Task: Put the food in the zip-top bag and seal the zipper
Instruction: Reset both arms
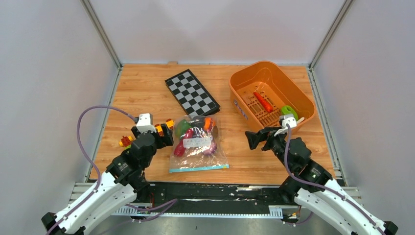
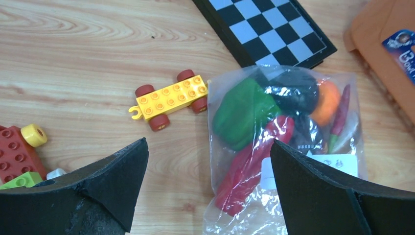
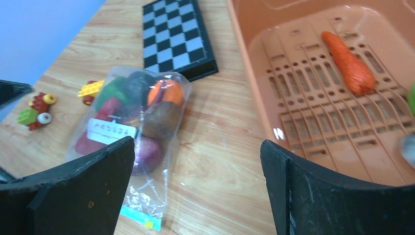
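Observation:
The clear zip-top bag (image 1: 198, 147) lies flat at the table's middle, its light-blue zipper (image 1: 199, 168) along the near edge. Inside it is food: a green piece (image 2: 242, 115), a red one (image 2: 254, 166), an orange one (image 2: 327, 103), a dark one (image 2: 293, 90) and a purple one (image 3: 147, 152). An orange carrot (image 3: 350, 63) and a green piece (image 1: 288, 111) lie in the orange basket (image 1: 237, 93). My left gripper (image 2: 209, 142) hangs open over the bag's left edge. To the right of the bag my right gripper (image 3: 197, 142) is open and empty.
A folded chessboard (image 1: 192, 92) lies behind the bag. A yellow toy car (image 2: 169, 99) sits just left of the bag, with loose toy bricks (image 2: 19, 156) further left. The basket stands at the back right, near the right wall.

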{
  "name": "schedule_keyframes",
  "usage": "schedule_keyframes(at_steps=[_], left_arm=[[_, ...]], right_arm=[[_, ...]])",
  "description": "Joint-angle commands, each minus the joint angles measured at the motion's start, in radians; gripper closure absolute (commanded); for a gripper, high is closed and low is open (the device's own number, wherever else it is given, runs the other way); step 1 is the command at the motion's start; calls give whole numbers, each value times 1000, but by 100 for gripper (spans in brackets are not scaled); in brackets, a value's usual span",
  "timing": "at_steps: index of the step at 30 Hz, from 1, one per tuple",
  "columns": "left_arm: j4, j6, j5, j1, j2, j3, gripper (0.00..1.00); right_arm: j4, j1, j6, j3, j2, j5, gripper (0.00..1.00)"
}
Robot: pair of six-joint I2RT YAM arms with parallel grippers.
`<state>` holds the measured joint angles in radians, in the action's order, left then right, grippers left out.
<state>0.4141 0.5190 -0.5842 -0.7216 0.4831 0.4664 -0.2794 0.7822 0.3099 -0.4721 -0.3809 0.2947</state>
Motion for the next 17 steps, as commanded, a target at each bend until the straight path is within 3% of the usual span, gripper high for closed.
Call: schedule_keyframes(at_steps=[1, 10, 17], left_arm=[[26, 88, -50, 5, 31, 90, 0], [92, 151, -113, 5, 217, 198, 0], [51, 131, -106, 4, 182, 192, 0]], right_arm=[[-119, -2, 37, -56, 6, 130, 0], [-207, -2, 101, -144, -14, 156, 0], [-181, -3, 47, -128, 43, 98, 0]])
